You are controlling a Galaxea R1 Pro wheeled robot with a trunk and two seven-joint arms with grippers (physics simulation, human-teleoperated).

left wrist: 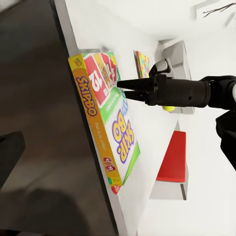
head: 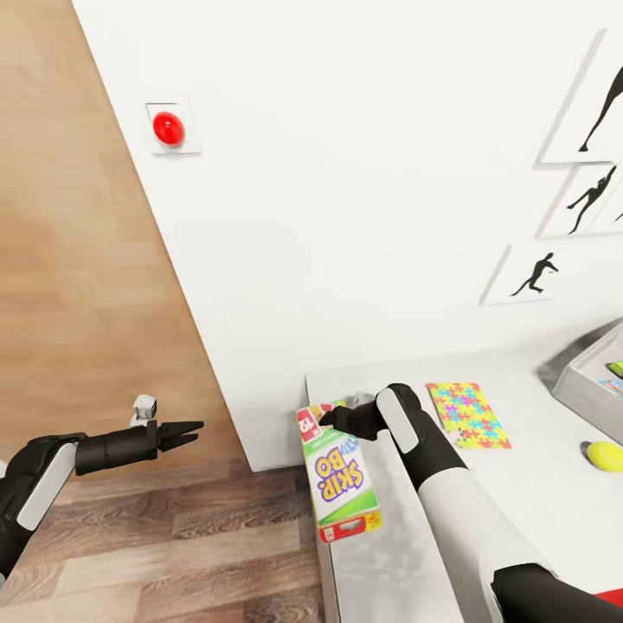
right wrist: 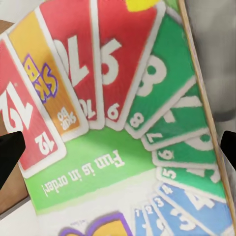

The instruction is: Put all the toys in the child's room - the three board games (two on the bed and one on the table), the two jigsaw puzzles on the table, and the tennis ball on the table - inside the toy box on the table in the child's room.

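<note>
Right gripper (head: 329, 421) is seen spread wide above the far end of the SKIP BO box (head: 339, 478), nothing held. Box lies flat at the table (head: 536, 493) edge, long axis along it. Beyond the gripper: jigsaw (head: 468, 414), tennis ball (head: 605, 455), toy box (head: 578, 385); left gripper (head: 192, 431) looks open, empty, over the floor (head: 173, 536).
</note>
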